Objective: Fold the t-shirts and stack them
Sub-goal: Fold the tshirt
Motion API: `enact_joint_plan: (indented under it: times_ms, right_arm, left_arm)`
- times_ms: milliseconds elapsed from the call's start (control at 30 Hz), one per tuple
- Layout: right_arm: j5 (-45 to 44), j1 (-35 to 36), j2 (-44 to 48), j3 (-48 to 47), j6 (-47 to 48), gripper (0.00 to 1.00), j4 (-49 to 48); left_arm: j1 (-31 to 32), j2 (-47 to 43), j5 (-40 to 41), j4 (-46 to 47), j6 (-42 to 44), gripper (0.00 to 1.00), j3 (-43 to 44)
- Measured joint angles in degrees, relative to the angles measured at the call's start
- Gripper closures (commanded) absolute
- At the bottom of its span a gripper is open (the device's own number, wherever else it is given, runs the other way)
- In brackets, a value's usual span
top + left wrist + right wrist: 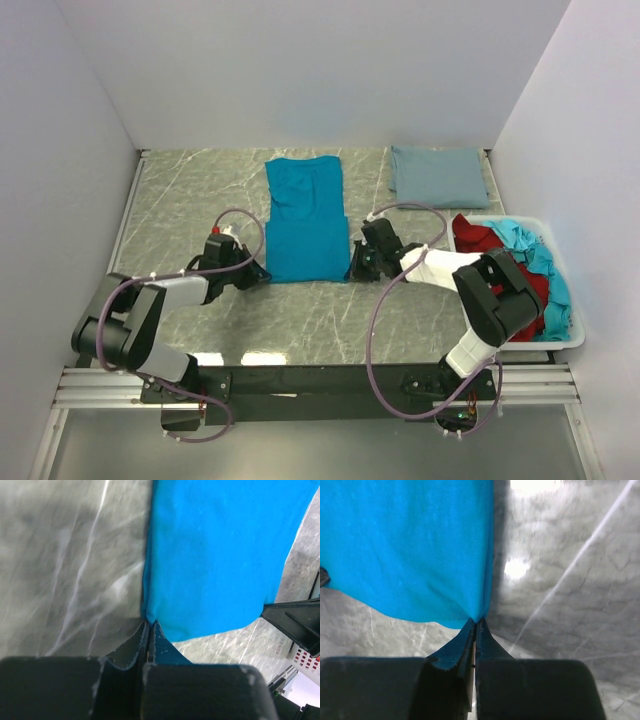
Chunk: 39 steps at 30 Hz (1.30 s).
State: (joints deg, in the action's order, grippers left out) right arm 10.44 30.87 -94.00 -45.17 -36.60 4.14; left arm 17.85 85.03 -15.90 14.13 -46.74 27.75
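Teal-blue cotton is pinched at both near hem corners. We find the left gripper (148, 628) clamped on the left corner of the teal-blue t-shirt (305, 220) and the right gripper (475, 626) on the right corner — a hold we judge suits folding hem to collar. It lies flat on the table (180, 200). Far right, a grey-blue t-shirt (437, 177) lies folded; the white bin (562, 342) holds others. No writing legible.
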Motion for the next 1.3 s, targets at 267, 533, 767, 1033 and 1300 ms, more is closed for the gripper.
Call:
enact_joint_plan:
  times_ms: [267, 533, 767, 1033, 1300]
  right_arm:
    - [0.76, 3.39, 9.57, 10.27, -1.38, 1.00, -1.27]
    - [-2.34, 12.79, 25.46, 20.52, -6.78, 1.00, 6.34]
    - [-2.97, 19.19, 38.73, 24.22, -13.14, 1.00, 14.01]
    - [-8.98, 19.10, 42.71, 17.64, -12.04, 1.00, 22.29]
    - [-13.00, 12.09, 42.36, 8.55, -6.12, 1.00, 23.50]
  left_arm:
    - [5.14, -12.66, 2.73, -1.90, -4.26, 1.00, -9.99]
    - [13.07, -41.64, 5.99, -19.17, -13.51, 0.99, -20.15]
    - [15.91, -64.92, 4.76, -31.71, -20.24, 0.99, -21.99]
    - [16.06, -60.46, 4.46, -33.81, -21.18, 1.00, -18.32]
    - [16.06, -48.74, 11.17, -31.63, -16.35, 1.00, -5.55]
